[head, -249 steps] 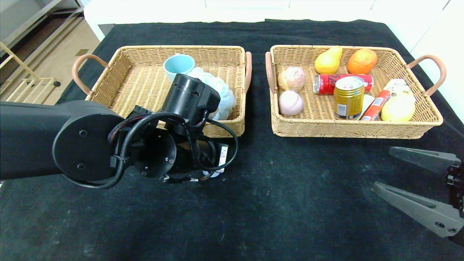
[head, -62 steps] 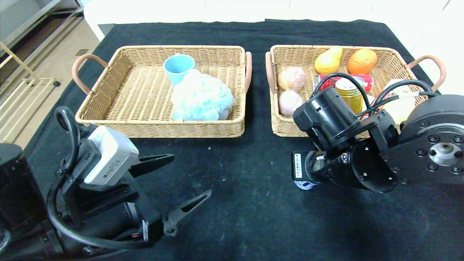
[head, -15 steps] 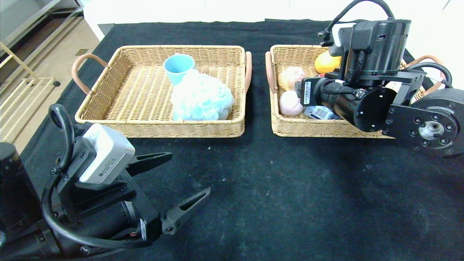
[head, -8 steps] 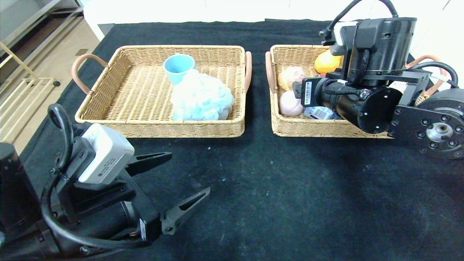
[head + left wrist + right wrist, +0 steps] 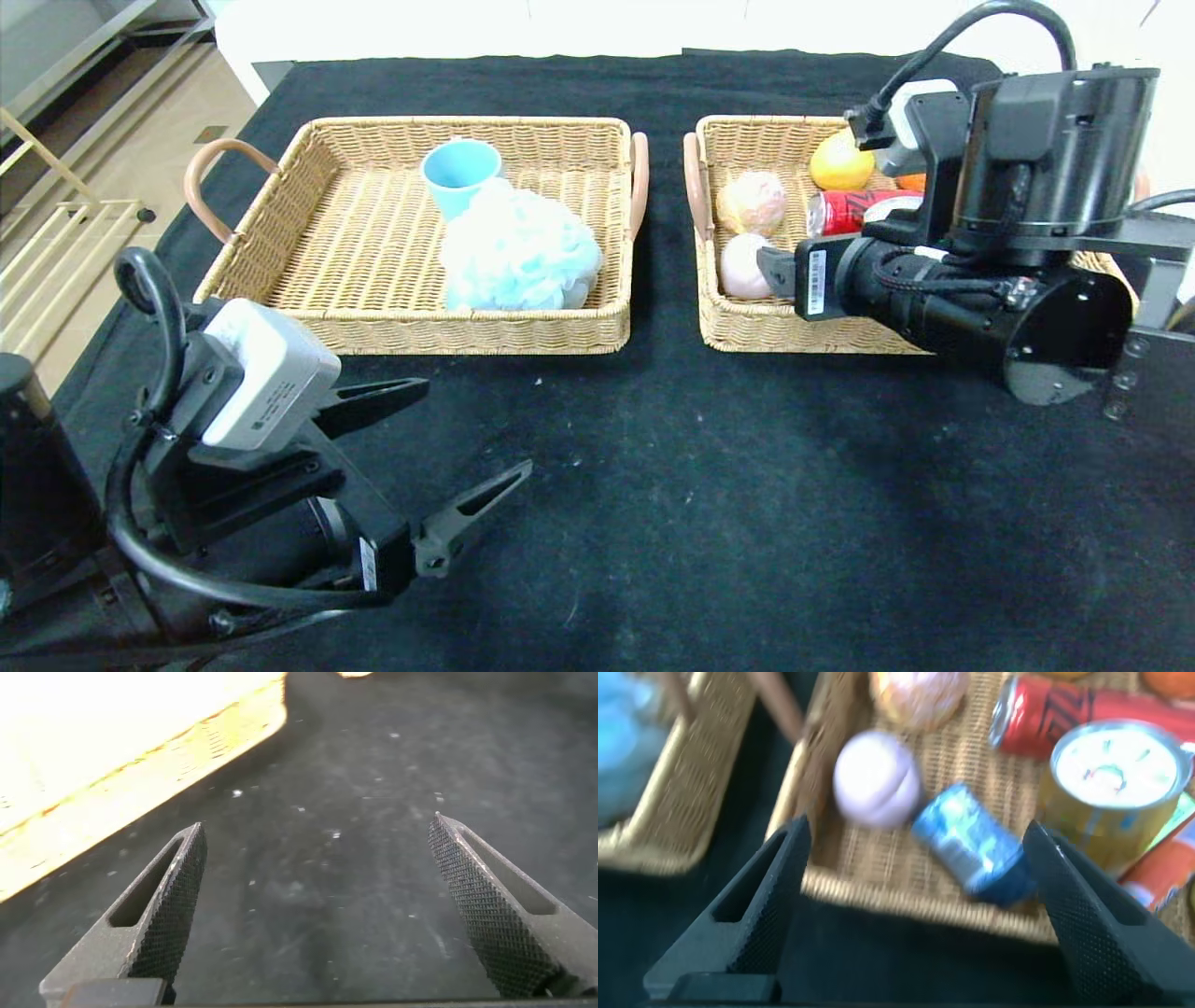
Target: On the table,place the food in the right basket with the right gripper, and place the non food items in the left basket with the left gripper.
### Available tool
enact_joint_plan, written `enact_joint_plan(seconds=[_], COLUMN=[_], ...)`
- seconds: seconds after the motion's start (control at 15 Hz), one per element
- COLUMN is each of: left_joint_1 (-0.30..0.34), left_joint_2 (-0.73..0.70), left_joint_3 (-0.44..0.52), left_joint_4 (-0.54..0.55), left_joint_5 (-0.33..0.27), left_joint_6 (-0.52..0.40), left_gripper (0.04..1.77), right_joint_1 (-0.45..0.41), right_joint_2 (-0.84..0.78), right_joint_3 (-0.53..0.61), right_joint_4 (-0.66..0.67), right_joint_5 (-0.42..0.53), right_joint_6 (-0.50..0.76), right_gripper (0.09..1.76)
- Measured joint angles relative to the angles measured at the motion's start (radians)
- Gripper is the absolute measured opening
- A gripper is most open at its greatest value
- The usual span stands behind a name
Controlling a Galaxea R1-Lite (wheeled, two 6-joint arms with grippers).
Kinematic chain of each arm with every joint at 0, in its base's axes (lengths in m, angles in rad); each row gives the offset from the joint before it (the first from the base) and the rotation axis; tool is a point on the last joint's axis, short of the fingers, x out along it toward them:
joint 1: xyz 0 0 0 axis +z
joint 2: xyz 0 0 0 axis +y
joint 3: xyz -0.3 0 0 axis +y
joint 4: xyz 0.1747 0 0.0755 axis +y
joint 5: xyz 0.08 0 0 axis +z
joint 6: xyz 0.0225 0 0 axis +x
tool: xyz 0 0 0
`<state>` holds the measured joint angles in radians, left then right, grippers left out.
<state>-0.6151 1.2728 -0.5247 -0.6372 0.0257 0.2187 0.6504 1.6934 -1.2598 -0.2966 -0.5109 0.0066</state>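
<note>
Low in the left of the head view, the left gripper [image 5: 425,471] hangs over bare black table [image 5: 709,523] with its fingers spread and empty. Farther back at the right, the right gripper [image 5: 915,901] stands released above the right basket [image 5: 803,331], where the blue packet [image 5: 971,854] lies on its side between the pale peach [image 5: 876,777] and the gold can [image 5: 1116,784]. The packet looks light, crinkly and slippery, best pinched across its narrow middle.

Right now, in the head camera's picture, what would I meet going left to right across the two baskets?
Left wicker basket → light-blue cup → pale-blue mesh bath pouf → right wicker basket → pale pink peach → yellow pear.
</note>
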Motion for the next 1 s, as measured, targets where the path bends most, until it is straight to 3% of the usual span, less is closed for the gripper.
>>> enact_joint_plan(seconds=[0.53, 0.73, 1.0], left_joint_1=[0.093, 0.136, 0.221], left_joint_2=[-0.116, -0.258, -0.490], left_joint_3=[0.038, 0.018, -0.077], left_joint_4=[0.063, 0.286, 0.654], left_joint_5=[0.140, 0.166, 0.172], left_joint_6=[-0.031, -0.036, -0.039], left_gripper=[1.72, 1.72, 1.72], right_joint_1=[-0.016, -0.056, -0.109], right_joint_2=[-0.402, -0.565, -0.774], right_joint_3=[0.384, 0.438, 0.455], right_joint_4=[0.026, 0.158, 0.347], right_joint_5=[0.253, 0.321, 0.360], right_joint_6=[-0.097, -0.103, -0.102], right_gripper=[1.69, 1.70, 1.70])
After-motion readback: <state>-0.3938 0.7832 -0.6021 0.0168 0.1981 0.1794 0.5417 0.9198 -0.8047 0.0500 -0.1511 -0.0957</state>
